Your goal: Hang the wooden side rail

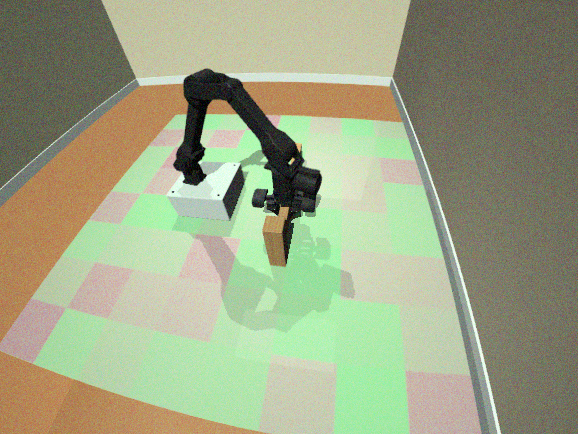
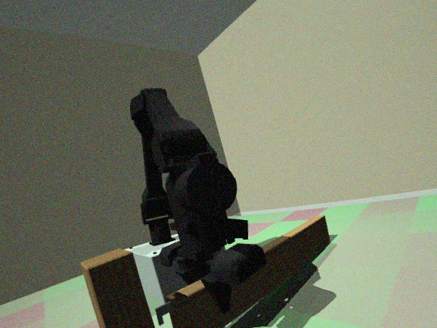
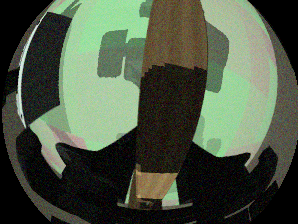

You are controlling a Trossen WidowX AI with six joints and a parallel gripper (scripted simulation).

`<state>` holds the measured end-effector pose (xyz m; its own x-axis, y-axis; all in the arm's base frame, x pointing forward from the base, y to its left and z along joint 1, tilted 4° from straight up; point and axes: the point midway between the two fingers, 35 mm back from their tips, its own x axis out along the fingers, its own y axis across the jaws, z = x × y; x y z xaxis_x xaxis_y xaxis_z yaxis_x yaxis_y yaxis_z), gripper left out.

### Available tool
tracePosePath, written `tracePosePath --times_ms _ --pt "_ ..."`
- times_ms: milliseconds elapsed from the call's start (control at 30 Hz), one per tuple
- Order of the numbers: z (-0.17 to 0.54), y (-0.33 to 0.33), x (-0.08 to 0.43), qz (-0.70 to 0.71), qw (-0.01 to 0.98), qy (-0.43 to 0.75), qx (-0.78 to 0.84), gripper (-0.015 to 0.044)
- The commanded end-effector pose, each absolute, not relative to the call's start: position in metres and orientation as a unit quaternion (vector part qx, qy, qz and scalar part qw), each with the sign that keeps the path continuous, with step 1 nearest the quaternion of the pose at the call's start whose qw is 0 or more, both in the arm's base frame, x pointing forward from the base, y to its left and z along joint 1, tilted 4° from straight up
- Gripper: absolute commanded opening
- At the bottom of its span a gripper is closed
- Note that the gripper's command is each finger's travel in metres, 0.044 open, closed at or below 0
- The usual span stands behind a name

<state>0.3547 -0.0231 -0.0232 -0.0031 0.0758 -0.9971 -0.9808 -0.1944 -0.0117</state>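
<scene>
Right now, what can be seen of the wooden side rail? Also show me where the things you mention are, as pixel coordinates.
The side rail [image 2: 291, 247] [image 3: 175, 40] is a long, straight board, brown and wood-grained, standing on its narrow edge. Dark shadow covers part of it. The jaws are shut on it near the hook end. A grey, bent steel hook [image 2: 162, 310] juts from that end toward the post [image 2: 117, 291] [image 1: 276, 245], with a visible gap left; whether the far end touches the table is unclear.

Rail [image 3: 171, 110] runs top to bottom through mid-frame, between the black fingers, gripper [image 3: 156, 129] shut on it. Upper stretch brown, middle in dark shadow, short lit patch near the bottom. Dark block [image 3: 46, 67] with a pale edge at left, apart from the rail. Green and pinkish patches on both sides.
</scene>
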Motion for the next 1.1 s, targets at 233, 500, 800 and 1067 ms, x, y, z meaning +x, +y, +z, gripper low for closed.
tracePosePath --times_ms 233,500,800,1067 --pt "-0.0215 -0.0262 0.3554 0.560 0.470 0.427 -0.532 0.0000" --pt "-0.0207 -0.0271 0.3561 0.560 0.470 0.427 -0.532 0.0000" --pt "-0.0197 -0.0280 0.3574 0.560 0.470 0.427 -0.532 0.0000" --pt "-0.0188 -0.0288 0.3584 0.560 0.470 0.427 -0.532 0.0000"
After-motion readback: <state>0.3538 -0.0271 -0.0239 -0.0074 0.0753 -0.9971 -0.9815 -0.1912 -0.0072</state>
